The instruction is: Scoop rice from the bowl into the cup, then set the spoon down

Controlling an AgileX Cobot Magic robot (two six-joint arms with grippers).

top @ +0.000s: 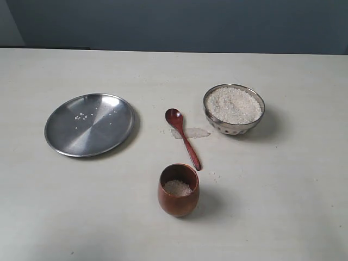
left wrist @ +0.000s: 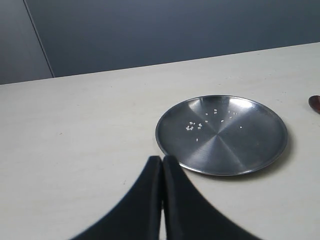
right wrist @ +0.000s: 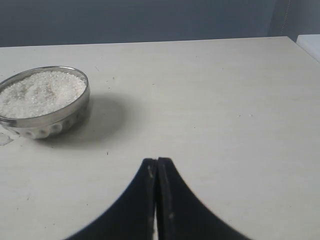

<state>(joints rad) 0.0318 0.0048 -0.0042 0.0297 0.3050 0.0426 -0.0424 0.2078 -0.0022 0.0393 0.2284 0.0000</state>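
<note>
Pale desk, 4 items on it. Bowl stands upright on the right side of the exterior view, filled close to the rim with rice. Spoon lies flat on the desk between the bowl and a steel plate, nothing holding it. Its oval end points toward the far edge and its handle slants toward the cup. The handle tip ends just beside the cup's rim; I cannot tell whether they touch. The handle crosses a small pale patch on the desk, stuck-down film or flattened grains, not clear which. Cup is upright on the near side of the spoon, with a low layer of rice inside, well under the rim. A few stray grains lie on the desk near the handle. Plate sits well apart to the left, flat, with a scatter of grains on its far half. Left fingers: black, pressed together tip to tip, holding nothing, above bare desk just short of the plate; a sliver of the spoon shows at the frame edge. Right fingers: likewise closed flat against each other, empty, over bare desk, with the bowl and its rice off to one side, well apart.
</note>
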